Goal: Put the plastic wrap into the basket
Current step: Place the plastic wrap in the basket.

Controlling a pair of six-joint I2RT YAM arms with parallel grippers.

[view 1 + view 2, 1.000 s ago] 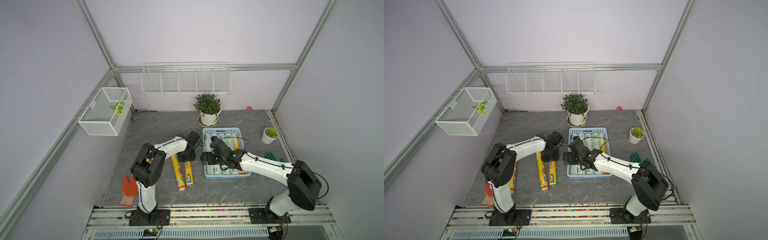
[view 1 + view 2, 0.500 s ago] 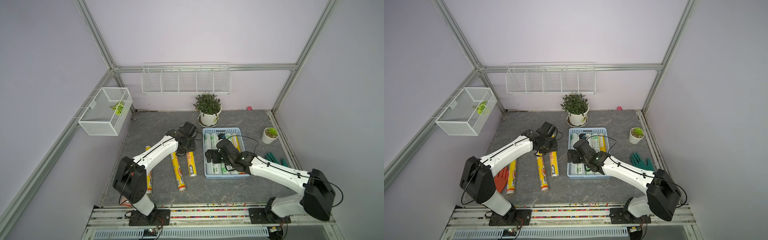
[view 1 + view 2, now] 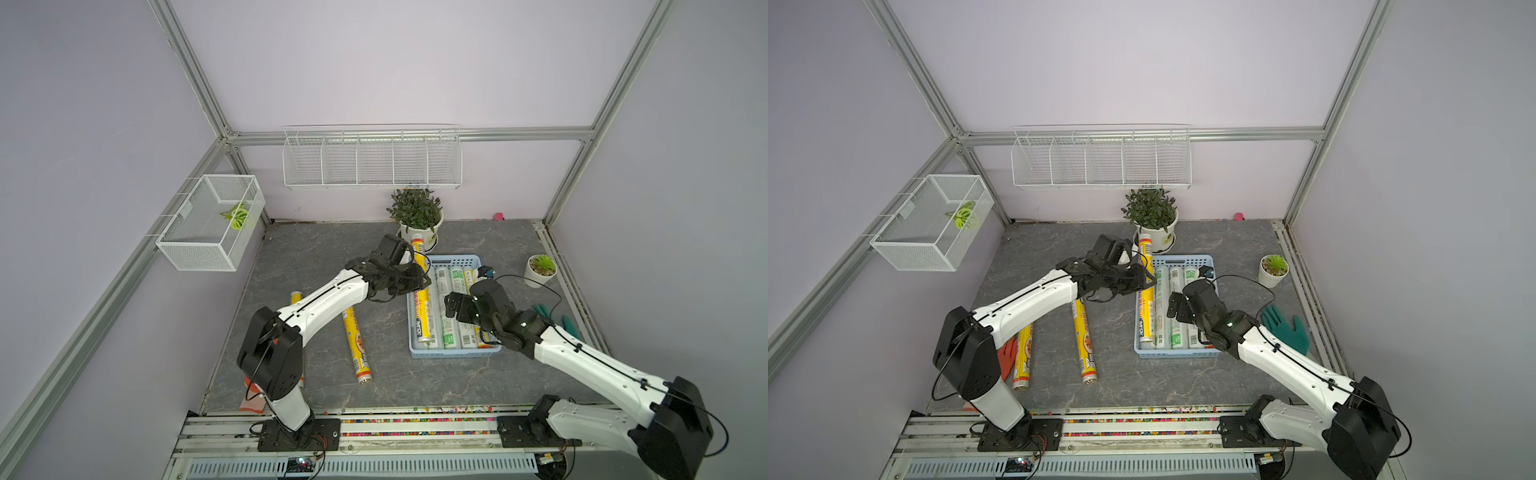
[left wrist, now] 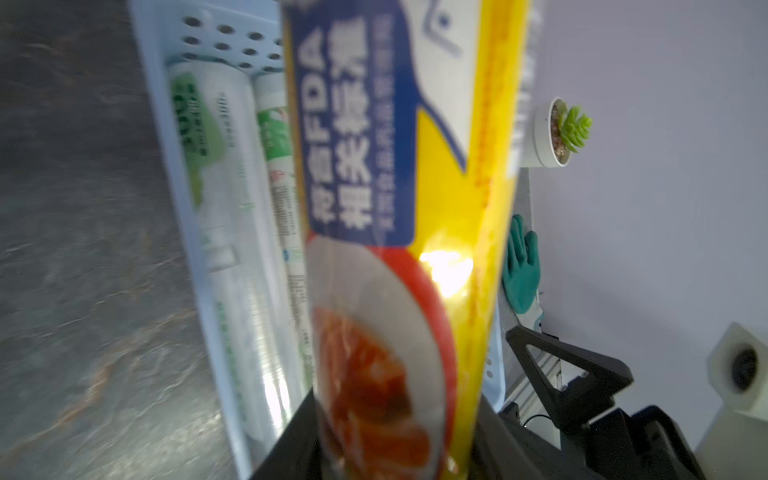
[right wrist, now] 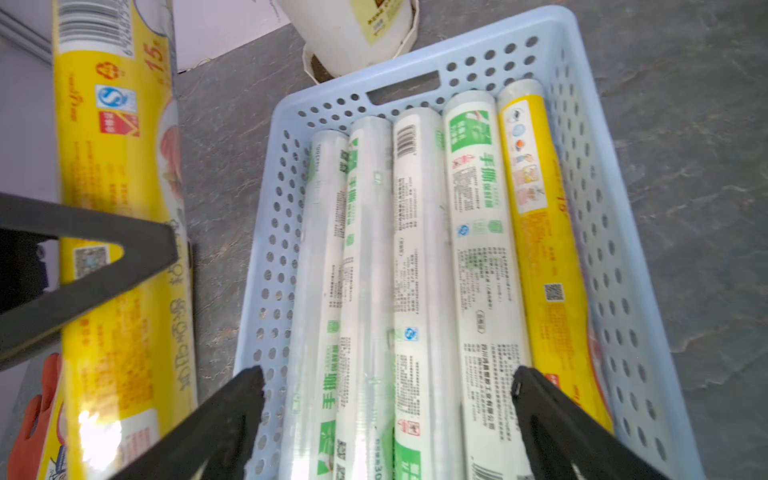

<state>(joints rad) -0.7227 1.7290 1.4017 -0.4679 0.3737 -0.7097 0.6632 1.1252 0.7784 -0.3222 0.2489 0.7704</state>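
**Left jaws clamped on a yellow roll at the basket rim, right jaws apart over the basket**

My left jaws are clamped round the middle of the held yellow roll [image 3: 421, 309] of plastic wrap. It is lifted off the worktop [image 3: 316, 257] and runs lengthwise with the basket [image 3: 453, 353], along the long rim on my left arm's side. Its far end sticks out past the basket's far end, toward the big plant pot [image 3: 432, 232]. Both top views put this roll over that rim, but the right wrist view shows it just outside the wall. I cannot tell which is right. In the right wrist view one left finger [image 5: 104, 257] crosses in front of the roll.

Five rolls lie flat side by side in the basket. Four are white-and-green rolls [image 5: 415, 249]. One is the basket's yellow roll [image 5: 544, 257], which sits against the long wall away from my left arm.

My right jaws stand wide apart with nothing between them. They hover over the basket's near end, above the white-and-green rolls, and both fingertips [image 5: 245, 399] are clear of them.

Outside the basket, on my left arm's side:
- A loose yellow roll [image 3: 356, 345] lies on the worktop, apart from the basket wall.
- A second loose yellow roll [image 3: 1023, 353] lies farther out from the basket, partly hidden by my left arm.
- An orange glove [image 3: 1007, 357] lies just beside that second roll.

On the basket's opposite side:
- A green glove [image 3: 1283, 328] lies flat on the worktop.
- A small succulent pot [image 3: 540, 270] stands near the basket's far corner.
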